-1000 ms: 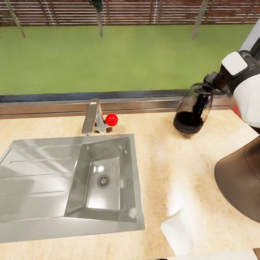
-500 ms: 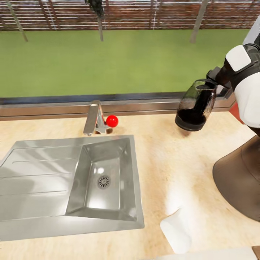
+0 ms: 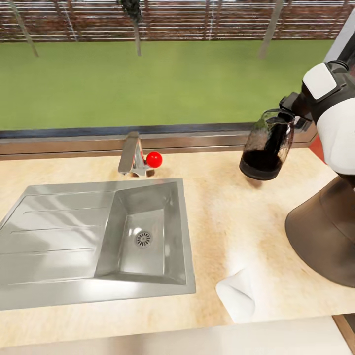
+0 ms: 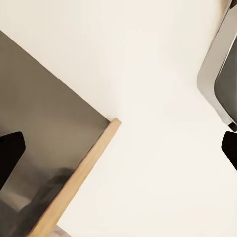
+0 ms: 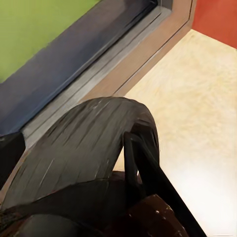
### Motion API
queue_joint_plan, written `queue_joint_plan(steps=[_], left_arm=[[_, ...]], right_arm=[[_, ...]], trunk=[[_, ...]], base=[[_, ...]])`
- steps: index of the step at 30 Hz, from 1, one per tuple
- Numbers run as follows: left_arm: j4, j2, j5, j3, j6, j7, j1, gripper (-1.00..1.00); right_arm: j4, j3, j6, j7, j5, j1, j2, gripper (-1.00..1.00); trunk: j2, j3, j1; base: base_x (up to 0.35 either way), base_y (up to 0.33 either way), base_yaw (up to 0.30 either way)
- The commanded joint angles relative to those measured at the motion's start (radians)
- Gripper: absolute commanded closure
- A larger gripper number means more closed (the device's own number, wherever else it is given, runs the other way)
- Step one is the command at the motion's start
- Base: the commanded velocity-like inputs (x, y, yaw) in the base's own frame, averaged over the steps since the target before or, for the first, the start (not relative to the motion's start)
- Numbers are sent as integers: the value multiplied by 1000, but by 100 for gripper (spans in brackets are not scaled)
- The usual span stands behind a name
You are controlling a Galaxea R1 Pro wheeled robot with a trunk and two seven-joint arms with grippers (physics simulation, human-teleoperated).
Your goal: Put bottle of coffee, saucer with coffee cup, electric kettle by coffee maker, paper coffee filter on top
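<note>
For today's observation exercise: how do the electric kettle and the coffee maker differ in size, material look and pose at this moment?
Size: the electric kettle is much smaller than the coffee maker, whose broad base runs out of frame.
Look: the kettle is clear glass with a dark lower part; the coffee maker is opaque charcoal-brown.
Pose: the kettle is tilted, carried by the right gripper above the countertop; the coffee maker stands on it.
Both are at the counter's right end.

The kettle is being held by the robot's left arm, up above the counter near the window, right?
Not quite. In the head view it's the right gripper, not the left, that holds the electric kettle by its handle. The rest is right: it hangs just above the kitchen countertop, close to the window.
</note>
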Motion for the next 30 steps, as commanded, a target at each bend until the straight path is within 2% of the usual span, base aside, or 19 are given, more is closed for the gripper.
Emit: queue_joint_plan(steps=[1,16,30], left_arm=[[-1,0,2,8,0,-8,0,-100],[-1,0,2,7,0,-8,0,-100],[-1,1,4,7,1,-8,0,-100]], right_arm=[[0,1,3,-4,-4,-1,0,100],[3,1,12,-4,-4,-1,0,100],[5,1,20,-4,-4,-1,1,100]], trunk=[[-2,-1,1],[-2,-1,1],[-100,-45,54]], base=[[-27,0,0],[-62,0,0],[0,0,0]])
